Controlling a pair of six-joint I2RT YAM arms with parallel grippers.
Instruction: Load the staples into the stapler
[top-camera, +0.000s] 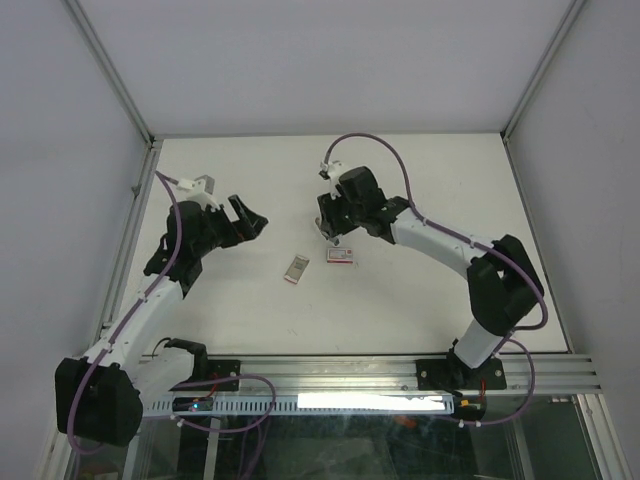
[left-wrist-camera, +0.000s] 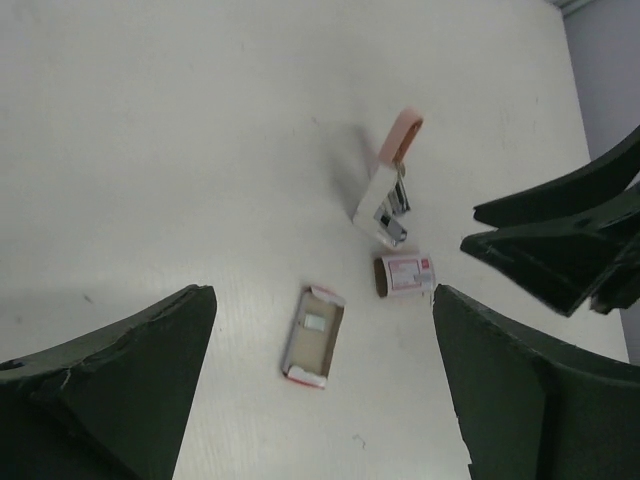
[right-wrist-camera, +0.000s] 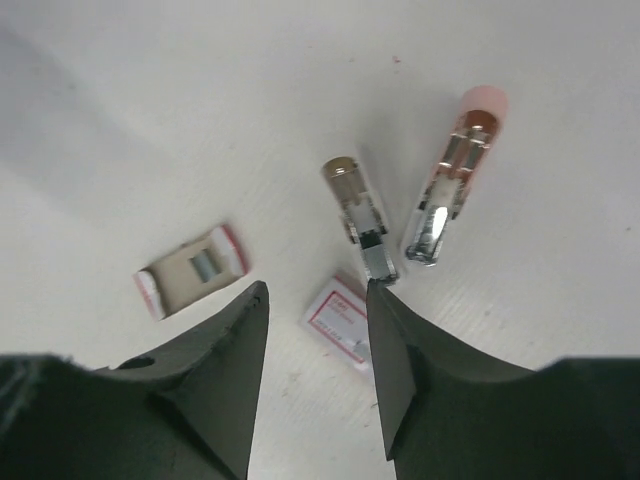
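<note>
Hovering above the bench (top-camera: 430, 170), both arms are empty. The stapler (right-wrist-camera: 443, 200) lies swung open, its pink-tipped top arm and metal channel splayed apart; judged: left open so the channel is exposed for loading. The staples (right-wrist-camera: 203, 264), a small grey strip, sit in a cardboard tray (right-wrist-camera: 160, 290), apart from the stapler and farther from it than the red-and-white box (right-wrist-camera: 338, 322), which lies just beside the stapler. The right fingers (right-wrist-camera: 220, 380) are spread and grip nothing. They hang near the stapler, with the staples off to one side, outside their gap. The left fingers (left-wrist-camera: 120, 370) are spread wide and grip nothing. They are well apart from the stapler, and the tray shows between them, untouched.
</note>
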